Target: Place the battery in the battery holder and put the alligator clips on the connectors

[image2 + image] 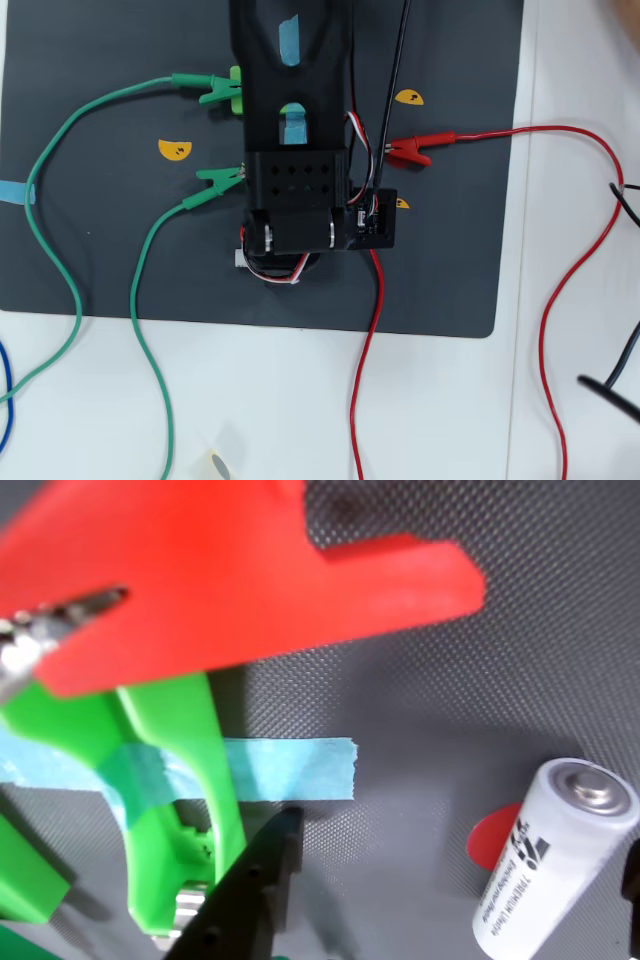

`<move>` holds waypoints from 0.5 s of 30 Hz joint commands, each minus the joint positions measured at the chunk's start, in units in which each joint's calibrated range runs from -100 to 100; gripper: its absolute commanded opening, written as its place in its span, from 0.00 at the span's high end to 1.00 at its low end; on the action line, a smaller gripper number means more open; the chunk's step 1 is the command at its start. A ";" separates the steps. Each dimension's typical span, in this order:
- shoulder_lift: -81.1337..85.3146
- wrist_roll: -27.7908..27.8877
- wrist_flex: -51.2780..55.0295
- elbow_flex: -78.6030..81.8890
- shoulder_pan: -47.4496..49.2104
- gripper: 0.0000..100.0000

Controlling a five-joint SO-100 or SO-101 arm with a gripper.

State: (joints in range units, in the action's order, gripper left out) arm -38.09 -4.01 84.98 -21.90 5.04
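In the wrist view the white battery [555,855] lies on the black mat at the lower right, partly over a red sticker [488,838]. My gripper [460,840] is open. One black finger [250,880] is at the bottom centre, the other just shows at the right edge beside the battery. The bright-green battery holder [175,780] is at the left, held down by blue tape [290,768]. A red alligator clip [240,570] fills the top, its metal jaws [60,615] at the left. In the overhead view the arm [295,150] hides the battery and the holder.
In the overhead view two green clips [215,90] [220,178] lie left of the arm and one red clip [410,150] lies right of it. Their wires trail over the black mat [100,250] and the white table [450,400]. Yellow stickers [175,150] dot the mat.
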 commanded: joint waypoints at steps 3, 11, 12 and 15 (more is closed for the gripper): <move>0.53 2.42 -2.43 0.67 -0.85 0.68; 0.02 2.31 -6.30 -0.03 -0.85 0.68; 0.02 2.31 -6.39 -0.03 -0.85 0.68; 0.11 2.31 -8.36 0.06 -0.85 0.68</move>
State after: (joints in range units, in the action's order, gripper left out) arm -38.01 -1.89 78.81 -21.55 5.04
